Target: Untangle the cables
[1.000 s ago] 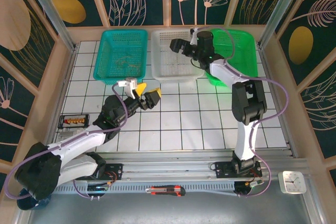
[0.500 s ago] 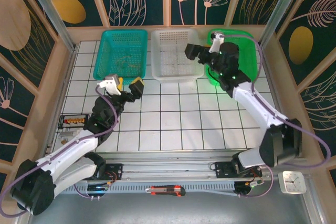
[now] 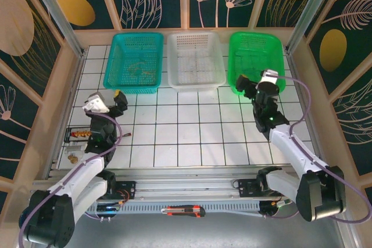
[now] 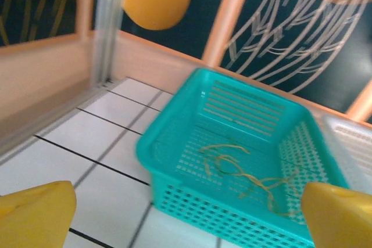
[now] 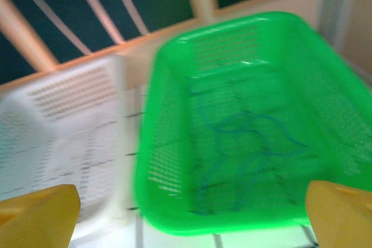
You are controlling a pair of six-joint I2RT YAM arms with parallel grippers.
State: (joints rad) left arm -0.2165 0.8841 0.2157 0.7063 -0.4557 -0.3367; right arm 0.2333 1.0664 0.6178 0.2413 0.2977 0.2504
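An olive cable (image 4: 244,169) lies in loose loops on the floor of the teal basket (image 4: 174,143), seen from above as cable (image 3: 136,69) in basket (image 3: 111,62). A blue cable (image 5: 244,143) lies in the green basket (image 5: 157,161), which stands at the back right (image 3: 279,62). My left gripper (image 3: 113,98) hovers over the tiles in front of the teal basket's near left corner, open, and its yellow fingertips (image 4: 35,213) frame an empty gap (image 4: 186,225). My right gripper (image 3: 251,85) hangs just in front of the green basket, open and empty (image 5: 189,225).
A white basket (image 3: 174,76) stands between the teal and green ones. A small black box (image 3: 79,136) sits at the left edge of the tiles. A red and black cutter (image 3: 183,210) lies on the front rail, and a small clock (image 3: 321,200) at the near right.
Both arms have moved, the left gripper swinging left and the right gripper coming out from over the white and green baskets. Both stay open.
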